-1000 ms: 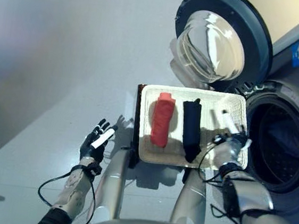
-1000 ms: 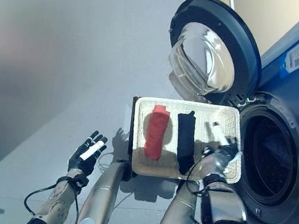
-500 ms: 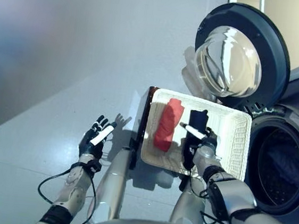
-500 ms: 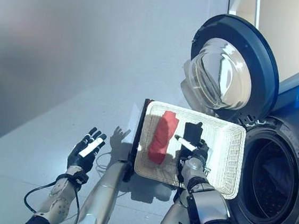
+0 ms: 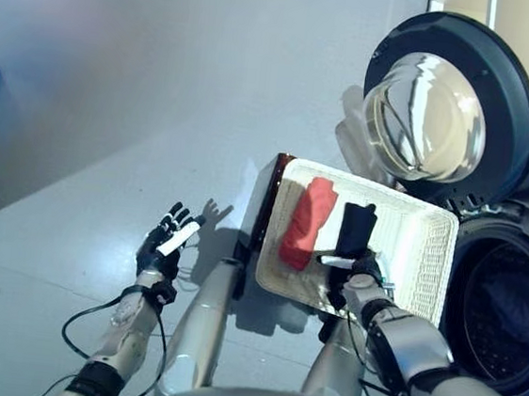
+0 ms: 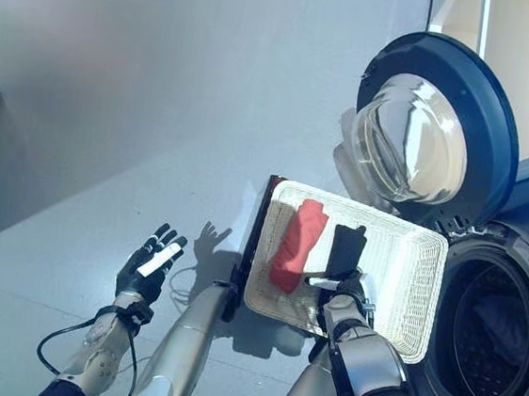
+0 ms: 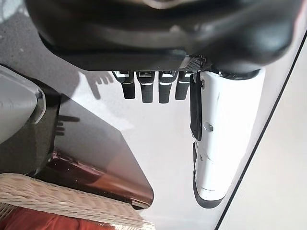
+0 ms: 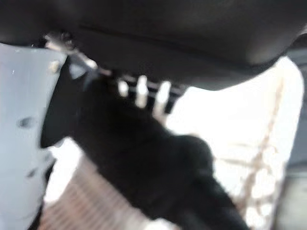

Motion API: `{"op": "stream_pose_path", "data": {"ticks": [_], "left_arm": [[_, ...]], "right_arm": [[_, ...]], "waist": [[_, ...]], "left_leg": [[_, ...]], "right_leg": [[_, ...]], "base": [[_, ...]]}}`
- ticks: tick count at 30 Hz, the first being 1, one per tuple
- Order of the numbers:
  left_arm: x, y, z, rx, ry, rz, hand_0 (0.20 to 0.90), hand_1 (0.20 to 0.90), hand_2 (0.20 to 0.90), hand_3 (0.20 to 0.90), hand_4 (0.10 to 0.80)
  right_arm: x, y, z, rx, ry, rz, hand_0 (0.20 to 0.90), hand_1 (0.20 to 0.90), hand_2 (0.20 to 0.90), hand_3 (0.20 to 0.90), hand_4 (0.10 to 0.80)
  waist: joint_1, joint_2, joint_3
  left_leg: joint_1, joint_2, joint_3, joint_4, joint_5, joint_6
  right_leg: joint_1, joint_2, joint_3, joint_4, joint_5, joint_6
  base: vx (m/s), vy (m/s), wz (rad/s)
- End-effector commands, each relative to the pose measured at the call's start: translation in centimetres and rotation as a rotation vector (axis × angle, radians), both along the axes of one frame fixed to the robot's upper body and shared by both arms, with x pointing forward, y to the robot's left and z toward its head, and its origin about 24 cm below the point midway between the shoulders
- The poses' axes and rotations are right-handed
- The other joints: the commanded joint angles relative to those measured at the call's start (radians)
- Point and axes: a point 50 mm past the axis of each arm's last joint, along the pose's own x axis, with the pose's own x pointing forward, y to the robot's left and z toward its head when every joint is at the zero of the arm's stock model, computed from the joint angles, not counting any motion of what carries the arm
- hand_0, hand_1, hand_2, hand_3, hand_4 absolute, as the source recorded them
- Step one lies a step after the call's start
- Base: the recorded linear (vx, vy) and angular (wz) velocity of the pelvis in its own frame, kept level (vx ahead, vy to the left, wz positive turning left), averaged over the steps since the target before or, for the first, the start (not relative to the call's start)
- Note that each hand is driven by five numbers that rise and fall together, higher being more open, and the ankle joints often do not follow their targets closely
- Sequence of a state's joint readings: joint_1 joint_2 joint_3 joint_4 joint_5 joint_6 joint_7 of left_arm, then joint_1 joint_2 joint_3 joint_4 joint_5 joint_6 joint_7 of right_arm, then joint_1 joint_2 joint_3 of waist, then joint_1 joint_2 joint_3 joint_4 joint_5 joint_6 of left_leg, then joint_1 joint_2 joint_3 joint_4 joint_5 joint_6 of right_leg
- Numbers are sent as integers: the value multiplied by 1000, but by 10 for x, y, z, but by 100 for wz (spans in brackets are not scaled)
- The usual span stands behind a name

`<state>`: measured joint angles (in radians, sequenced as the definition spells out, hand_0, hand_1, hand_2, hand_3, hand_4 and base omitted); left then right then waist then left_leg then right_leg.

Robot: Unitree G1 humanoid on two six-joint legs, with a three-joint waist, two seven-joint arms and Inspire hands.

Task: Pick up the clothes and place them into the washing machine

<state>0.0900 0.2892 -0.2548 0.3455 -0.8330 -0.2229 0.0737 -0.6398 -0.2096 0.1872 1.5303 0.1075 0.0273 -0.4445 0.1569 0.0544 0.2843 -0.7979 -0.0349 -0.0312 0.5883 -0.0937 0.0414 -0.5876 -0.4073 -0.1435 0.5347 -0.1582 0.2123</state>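
Observation:
A shallow white wicker basket (image 5: 414, 247) rests on a low dark brown box (image 5: 263, 212) beside the washing machine. A rolled red cloth (image 5: 306, 223) and a rolled black cloth (image 5: 356, 228) lie side by side in it. My right hand (image 5: 357, 270) lies over the near end of the black cloth (image 8: 144, 163), fingers straight, thumb held out toward the red cloth. My left hand (image 5: 167, 245) is open and empty over the floor left of the box. In the left wrist view its fingers (image 7: 148, 88) are straight.
The washing machine's drum opening (image 5: 508, 313) is to the right of the basket. Its round glass door (image 5: 446, 94) stands open behind the basket. Grey floor (image 5: 111, 125) lies to the left. A corner of the box (image 7: 96, 158) and the basket's rim (image 7: 57, 201) show in the left wrist view.
The camera has shifted. My right hand has moved from the basket's near right corner leftward onto the near end of the black cloth. The left hand has stayed open over the floor.

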Motion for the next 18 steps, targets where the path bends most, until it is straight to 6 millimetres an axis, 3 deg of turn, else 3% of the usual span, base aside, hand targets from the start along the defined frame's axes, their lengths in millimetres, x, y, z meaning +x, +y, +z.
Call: {"op": "stream_pose_path", "data": {"ticks": [1, 2, 3, 9, 16, 17, 18], "left_arm": [[14, 5, 39, 50, -205, -62, 900, 900, 900, 900, 800], [13, 4, 41, 46, -211, -70, 900, 900, 900, 900, 800], [11, 4, 41, 42, -212, -80, 900, 900, 900, 900, 800], [7, 9, 40, 43, -206, -70, 900, 900, 900, 900, 800], [8, 9, 39, 47, -200, -66, 900, 900, 900, 900, 800], [9, 10, 39, 51, -200, -64, 900, 900, 900, 900, 800], [9, 11, 39, 51, -200, -63, 900, 900, 900, 900, 800]], "right_arm": [[-11, -31, 1, -21, 79, -66, 680, 680, 680, 680, 643], [-13, -37, 3, -20, 85, -93, 505, 505, 505, 505, 518], [-19, -52, 4, -9, 84, -168, 200, 200, 200, 200, 300], [-30, -84, 12, -7, 40, -311, 200, 200, 200, 200, 300], [-35, -91, 13, 4, 21, -370, 200, 200, 200, 200, 300], [-37, -92, 12, 14, 15, -389, 200, 200, 200, 200, 300], [-38, -93, 12, 21, 7, -404, 200, 200, 200, 200, 300]], "waist": [[69, 51, -6], [75, 58, -7], [83, 67, -13], [96, 76, -32], [80, 69, -36], [75, 70, -32], [70, 69, -33]], "left_leg": [[-61, 43, -28, 40, -19, -90], [-68, 38, -29, 45, -21, -87], [-68, 33, -36, 74, -66, -88], [-78, 30, -33, 73, -69, -82], [-69, 38, -23, 59, -68, -79], [-76, 38, -18, 38, -26, -73], [-73, 41, -16, 35, -25, -73]], "right_leg": [[39, -32, 30, -52, 94, -10], [34, -35, 29, -44, 92, -8], [34, -42, 28, -11, 51, 1], [13, -50, 32, 4, 43, 4], [-6, -49, 44, 3, 48, 3], [-16, -49, 43, -14, 84, -2], [-17, -49, 45, -19, 86, -2]], "base": [[-19, 14, 12], [8, 10, 7], [111, -15, 22], [31, 18, 15], [-14, 8, -1], [-104, 33, -2], [-99, 39, -2]]}}
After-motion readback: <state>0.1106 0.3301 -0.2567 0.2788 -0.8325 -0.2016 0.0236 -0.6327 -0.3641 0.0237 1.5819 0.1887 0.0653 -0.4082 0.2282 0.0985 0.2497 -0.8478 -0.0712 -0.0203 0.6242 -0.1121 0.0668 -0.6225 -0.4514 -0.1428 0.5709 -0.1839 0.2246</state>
